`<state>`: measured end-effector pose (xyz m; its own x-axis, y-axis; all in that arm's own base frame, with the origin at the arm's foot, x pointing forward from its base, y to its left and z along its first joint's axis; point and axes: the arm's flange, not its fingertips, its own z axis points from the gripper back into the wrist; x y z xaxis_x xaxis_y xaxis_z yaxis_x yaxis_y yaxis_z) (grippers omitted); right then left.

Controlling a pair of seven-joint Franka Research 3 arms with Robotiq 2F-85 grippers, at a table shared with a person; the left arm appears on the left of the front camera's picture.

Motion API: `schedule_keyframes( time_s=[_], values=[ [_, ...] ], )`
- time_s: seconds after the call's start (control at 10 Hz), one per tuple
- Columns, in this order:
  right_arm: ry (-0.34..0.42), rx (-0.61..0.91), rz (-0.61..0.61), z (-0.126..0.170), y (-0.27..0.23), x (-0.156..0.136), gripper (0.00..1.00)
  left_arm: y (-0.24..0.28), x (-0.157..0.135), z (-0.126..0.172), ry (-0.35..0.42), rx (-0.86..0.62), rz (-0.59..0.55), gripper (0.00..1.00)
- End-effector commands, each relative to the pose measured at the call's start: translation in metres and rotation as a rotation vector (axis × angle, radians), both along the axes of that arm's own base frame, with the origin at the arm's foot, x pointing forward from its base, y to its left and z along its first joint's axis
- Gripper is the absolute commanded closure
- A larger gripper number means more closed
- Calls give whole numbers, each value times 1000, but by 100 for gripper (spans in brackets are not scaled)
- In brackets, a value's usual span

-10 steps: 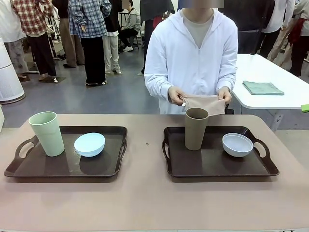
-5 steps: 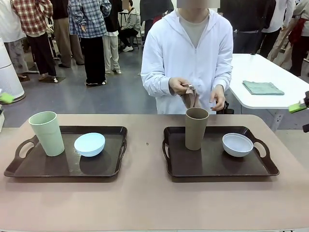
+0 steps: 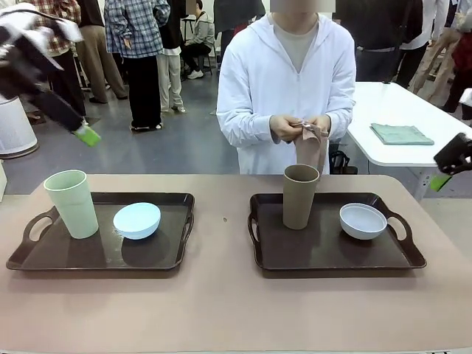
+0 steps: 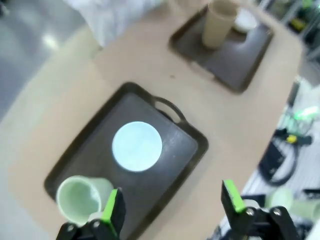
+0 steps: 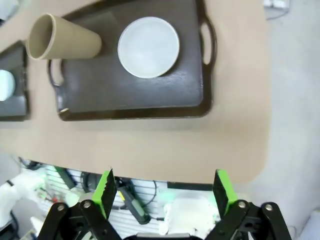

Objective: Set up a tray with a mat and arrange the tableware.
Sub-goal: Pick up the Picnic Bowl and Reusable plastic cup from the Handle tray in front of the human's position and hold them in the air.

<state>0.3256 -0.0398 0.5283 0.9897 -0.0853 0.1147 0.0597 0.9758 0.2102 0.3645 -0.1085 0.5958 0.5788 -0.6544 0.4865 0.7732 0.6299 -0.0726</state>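
Observation:
Two dark trays sit on the table. The left tray (image 3: 44, 258) holds a pale green tumbler (image 3: 71, 203) and a light blue bowl (image 3: 136, 220). On the right tray (image 3: 310, 251) stand a brown tumbler (image 3: 300, 195) and a whitish bowl (image 3: 363, 220). A person at the far side holds a bunched beige mat (image 3: 311, 144) in both hands above the brown tumbler. My left gripper (image 3: 87, 134) hangs blurred high at the upper left, and from the wrist it is open (image 4: 172, 207) above the green tumbler (image 4: 80, 199) and blue bowl (image 4: 137, 146). My right gripper (image 3: 445, 177) is at the right edge, open (image 5: 162, 192), high over the table's end beside the whitish bowl (image 5: 148, 47).
Bare tabletop (image 3: 221, 310) stretches in front of and between the trays. A white table behind on the right carries a folded green cloth (image 3: 401, 133). Several people stand far back. The right wrist view looks past the table's edge (image 5: 240, 165) to the floor.
Both arms have swung into the front view, the left at the upper left and the right at the right edge. The person has gathered the spread mat into a bunch.

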Motion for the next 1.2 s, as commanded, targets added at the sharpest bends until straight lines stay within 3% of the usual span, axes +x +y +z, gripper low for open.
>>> schedule_keyframes(
  time_s=[0.0,0.2,0.4,0.5,0.6,0.7,1.1],
  values=[
    [104,-66,-27,-22,21,29,0,-31,41,3,27,125,-157,0],
    [158,-55,-19,-42,39,45,0,-79,57,-1,-19,202,-225,0],
    [180,-49,-17,-54,47,51,0,-118,75,-10,-72,104,-246,0],
    [177,-28,-20,-55,44,51,0,-123,76,-18,-67,63,-246,0],
    [153,15,-31,-52,37,49,0,-112,65,-10,-32,158,-232,0],
    [189,-49,4,-64,46,47,0,-112,65,-10,-32,158,-232,0],
    [184,-37,1,-61,42,48,0,-117,69,-11,-33,140,-230,0]
  ],
)
